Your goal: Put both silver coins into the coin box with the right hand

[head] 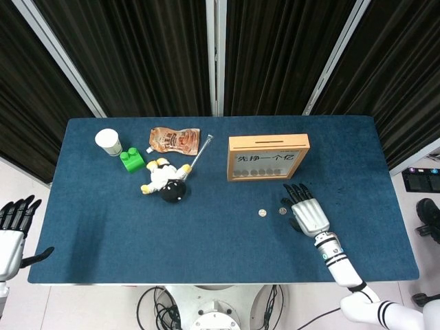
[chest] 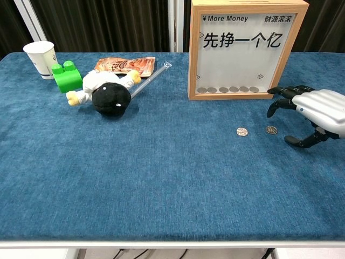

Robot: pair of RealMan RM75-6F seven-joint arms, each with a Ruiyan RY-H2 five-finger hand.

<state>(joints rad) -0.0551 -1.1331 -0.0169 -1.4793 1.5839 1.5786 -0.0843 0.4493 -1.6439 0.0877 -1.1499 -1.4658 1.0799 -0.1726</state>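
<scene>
Blue cloth covers the table (head: 206, 227); black curtains hang behind it. Wooden coin box (head: 268, 157) stands upright right of centre. Two silver coins (chest: 242, 131) (chest: 271, 130) lie flat in front of it, slightly apart. Right hand (chest: 318, 110) hovers just beside the right coin, fingers spread, holding nothing. Left hand (head: 12, 234) hangs off the table's left edge, fingers apart.
</scene>
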